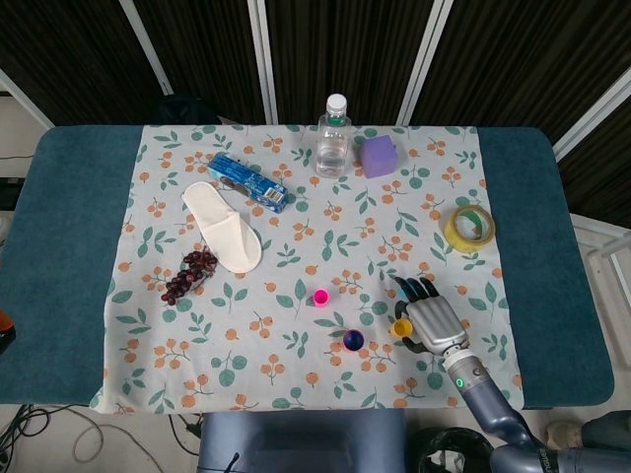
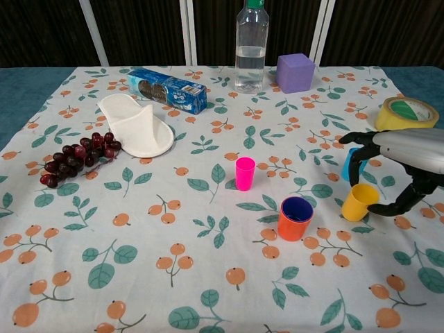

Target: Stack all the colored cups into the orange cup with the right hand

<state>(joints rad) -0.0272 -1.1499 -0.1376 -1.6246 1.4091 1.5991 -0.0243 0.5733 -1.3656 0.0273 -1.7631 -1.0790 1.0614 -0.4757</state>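
The orange cup stands at the centre right of the flowered cloth with a dark blue cup nested inside it; the head view shows it from above. A pink cup stands upright to its far left. My right hand curls around the yellow cup, which leans right between thumb and fingers. A light blue cup is partly hidden behind the fingers. From above, the right hand sits beside the yellow cup. The left hand is out of sight.
A water bottle and a purple cube stand at the back. A yellow tape roll lies at the far right. A blue box, a white slipper and grapes lie on the left.
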